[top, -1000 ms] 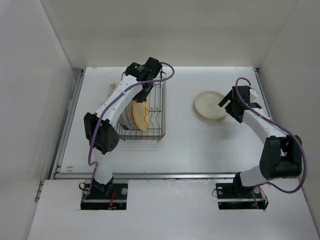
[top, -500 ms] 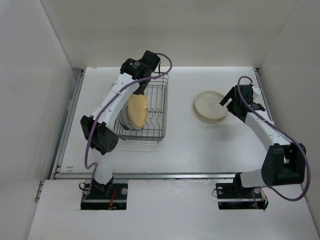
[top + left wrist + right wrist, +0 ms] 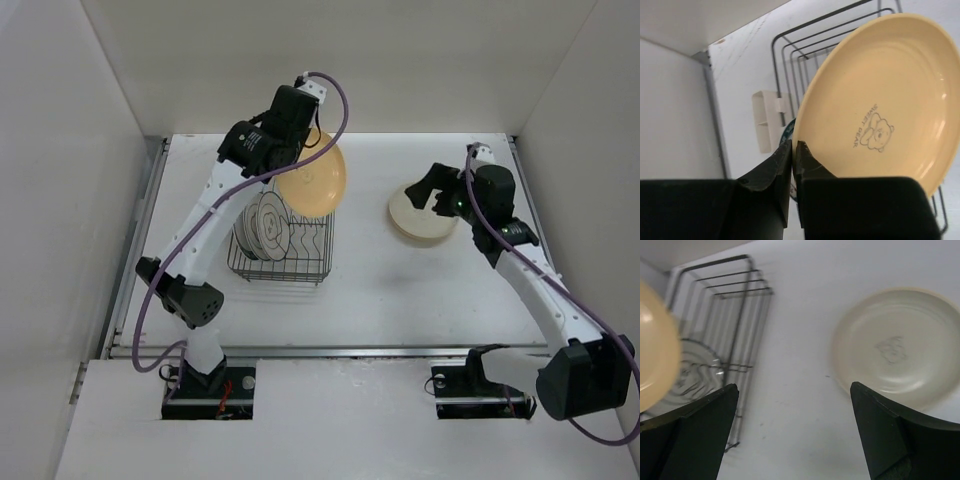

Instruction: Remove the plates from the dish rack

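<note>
Upper centre of the top view, the tan plate (image 3: 312, 182) hangs tilted above the rack's (image 3: 322, 262) far end. Its rim is clamped between the left fingers (image 3: 786, 159). The carry likely wants a firm pinch and a slow swing right, toward the cream plate (image 3: 420, 215) on the tabletop (image 3: 400, 290). More plates (image 3: 262, 228) stand in the rack. The right fingers (image 3: 700, 432) are spread wide, holding nothing, near the cream plate.

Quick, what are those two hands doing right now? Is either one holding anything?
Left hand: closed on the rim of the yellow plate.
Right hand: open, holding nothing.
</note>
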Robot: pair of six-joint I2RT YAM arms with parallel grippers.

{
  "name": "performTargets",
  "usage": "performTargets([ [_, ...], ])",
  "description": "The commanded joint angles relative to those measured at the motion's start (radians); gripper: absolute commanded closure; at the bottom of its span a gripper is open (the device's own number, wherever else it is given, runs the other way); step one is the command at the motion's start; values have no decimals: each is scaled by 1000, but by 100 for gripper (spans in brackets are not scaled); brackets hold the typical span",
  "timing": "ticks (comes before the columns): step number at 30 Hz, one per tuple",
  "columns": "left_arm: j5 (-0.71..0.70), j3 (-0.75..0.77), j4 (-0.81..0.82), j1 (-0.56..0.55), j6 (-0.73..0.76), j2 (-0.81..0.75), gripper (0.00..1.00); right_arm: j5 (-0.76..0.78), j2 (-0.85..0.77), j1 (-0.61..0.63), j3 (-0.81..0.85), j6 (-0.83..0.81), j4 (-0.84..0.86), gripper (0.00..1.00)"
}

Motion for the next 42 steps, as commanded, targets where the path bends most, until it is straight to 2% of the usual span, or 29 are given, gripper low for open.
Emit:
performTargets([
  [1,202,22,37,16,-49,-58,100,-353,-67,19,-40,4,238,1],
  [5,416,2,-15,62,-84,-37,100,-512,-40,19,-74,161,438,1],
  [6,445,-8,-24,62,-96,-37,100,-566,-15,30,-61,173,453,3],
  [8,514,-40,-24,62,-110,-37,100,-566,51,40,-41,173,438,4],
  [14,567,-41,-24,62,-130,-37,100,-591,123,90,-41,173,458,12],
  [18,604,-50,-24,62,-130,-37,100,-582,164,142,-41,183,470,25],
  [22,628,-50,-24,62,-130,-37,100,-563,197,160,-32,204,470,52],
  [23,628,-50,-24,62,-130,-37,100,-550,197,160,-32,204,480,76],
  [24,612,-59,-24,62,-130,-37,100,-531,197,160,-32,216,480,91],
  [25,599,-59,-24,62,-130,-37,98,-505,183,160,-32,225,480,100],
  [26,567,-59,-24,62,-130,-47,85,-475,183,160,-32,236,463,100],
  [28,536,-70,-34,62,-121,-47,48,-401,161,160,-32,247,432,100],
  [29,500,-70,-34,62,-121,-57,13,-367,161,151,-32,267,414,100],
  [30,481,-80,-34,62,-121,-57,3,-293,161,151,-22,278,365,100],
  [32,438,-80,-34,62,-121,-69,0,-205,151,108,-9,322,299,100],
  [33,374,-80,-34,62,-121,-80,0,-150,151,91,6,343,255,100],
  [34,339,-91,-43,62,-121,-90,0,-34,151,52,18,370,157,100],
  [37,234,-110,-43,84,-112,-115,0,122,151,-51,18,465,-3,100],
  [38,210,-140,-58,110,-103,-126,0,131,161,-115,-15,486,-13,100],
  [42,209,-186,-69,134,-94,-146,0,159,196,-153,-26,497,-13,100],
])
